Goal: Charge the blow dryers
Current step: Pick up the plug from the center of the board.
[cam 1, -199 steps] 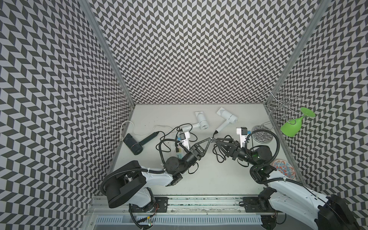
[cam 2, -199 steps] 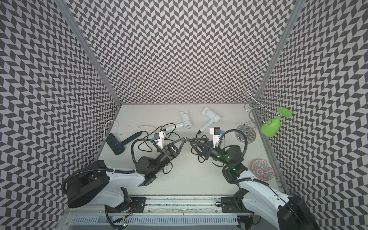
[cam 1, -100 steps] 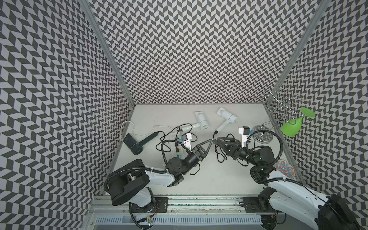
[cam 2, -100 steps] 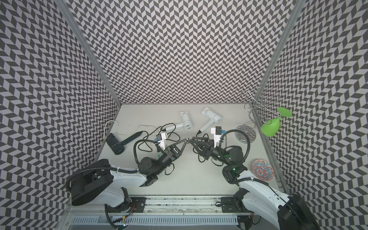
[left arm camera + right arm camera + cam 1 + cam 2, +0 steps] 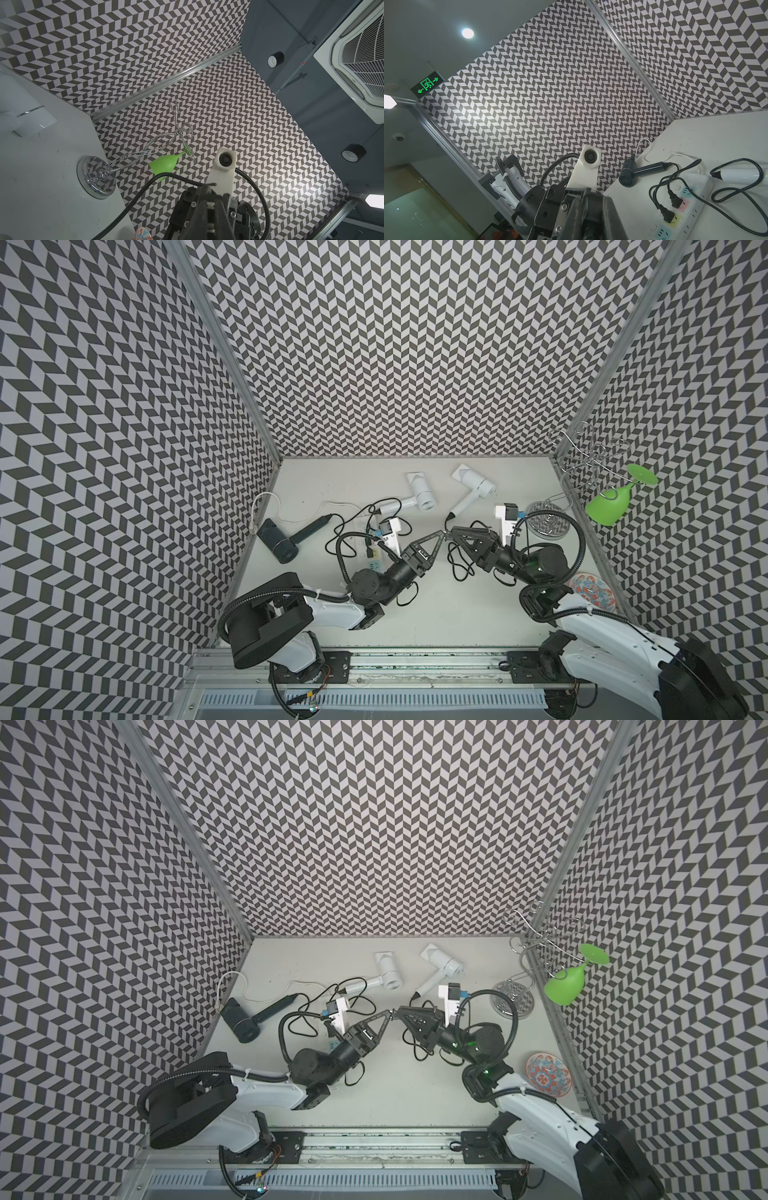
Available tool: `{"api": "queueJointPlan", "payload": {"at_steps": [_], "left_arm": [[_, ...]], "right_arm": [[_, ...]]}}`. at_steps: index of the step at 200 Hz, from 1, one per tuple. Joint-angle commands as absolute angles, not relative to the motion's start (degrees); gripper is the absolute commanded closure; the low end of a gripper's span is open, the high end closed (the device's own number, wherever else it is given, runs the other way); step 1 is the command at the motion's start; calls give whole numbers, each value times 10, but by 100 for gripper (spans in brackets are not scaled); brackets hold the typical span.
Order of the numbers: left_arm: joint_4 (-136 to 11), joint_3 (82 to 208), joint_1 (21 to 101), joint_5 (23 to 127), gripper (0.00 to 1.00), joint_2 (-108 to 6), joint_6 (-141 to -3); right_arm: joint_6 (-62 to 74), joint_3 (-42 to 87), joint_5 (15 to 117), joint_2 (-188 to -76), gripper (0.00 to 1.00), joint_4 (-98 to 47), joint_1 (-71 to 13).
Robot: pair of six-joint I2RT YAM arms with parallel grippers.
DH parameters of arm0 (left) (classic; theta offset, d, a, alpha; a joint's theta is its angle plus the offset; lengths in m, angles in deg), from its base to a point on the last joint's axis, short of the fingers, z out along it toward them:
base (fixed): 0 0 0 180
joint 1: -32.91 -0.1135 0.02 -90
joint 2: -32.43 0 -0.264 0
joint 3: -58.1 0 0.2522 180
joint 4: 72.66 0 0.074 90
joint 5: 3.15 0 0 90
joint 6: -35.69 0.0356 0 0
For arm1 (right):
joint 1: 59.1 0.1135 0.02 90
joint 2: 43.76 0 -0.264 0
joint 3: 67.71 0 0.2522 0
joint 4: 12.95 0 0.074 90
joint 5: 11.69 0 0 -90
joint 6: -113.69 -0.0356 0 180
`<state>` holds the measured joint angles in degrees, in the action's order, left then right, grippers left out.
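Left pincer (image 5: 442,534): closed. I see its tips drawn to one point, nose to nose with the right pincer's tips above mid-table. I cannot tell whether anything is pinched between them.
Right pincer (image 5: 454,529): the jaws look narrow in both top views, but from here I cannot tell whether they are fully closed or gripping something.
Cord (image 5: 459,568): black. It loops on the table under the right pincer and runs up close to the two sets of tips.
Right white dryer (image 5: 473,485): lying flat just beyond the tips, toward the back wall, with its handle end pointing at them.
Left white dryer (image 5: 419,494): also flat, beyond the left pincer, near the other white one but apart from it.
Dark dryer (image 5: 276,541): well off the left pincer's outer side, lying near the left wall.
Strip (image 5: 685,207): on the table by the left pincer's arm. In the right wrist view I see two black plugs (image 5: 675,199) sitting on its pink and yellow sockets. I cannot tell how deep they are seated.
Rack (image 5: 582,456): well off the right pincer's outer side, in the far right corner.
Glass (image 5: 609,506): green, hanging tilted from the rack by its foot.
Plate (image 5: 590,593): patterned, behind the right pincer, beside that arm and near the right wall.
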<state>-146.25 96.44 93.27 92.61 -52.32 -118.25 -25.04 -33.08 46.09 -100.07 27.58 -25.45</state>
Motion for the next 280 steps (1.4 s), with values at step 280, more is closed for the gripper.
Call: {"api": "queueJointPlan", "payload": {"at_steps": [280], "left_arm": [[-1575, 927, 946, 936, 100, -481, -1116]], "right_arm": [[-289, -328, 409, -1023, 73, 343, -239]]}}
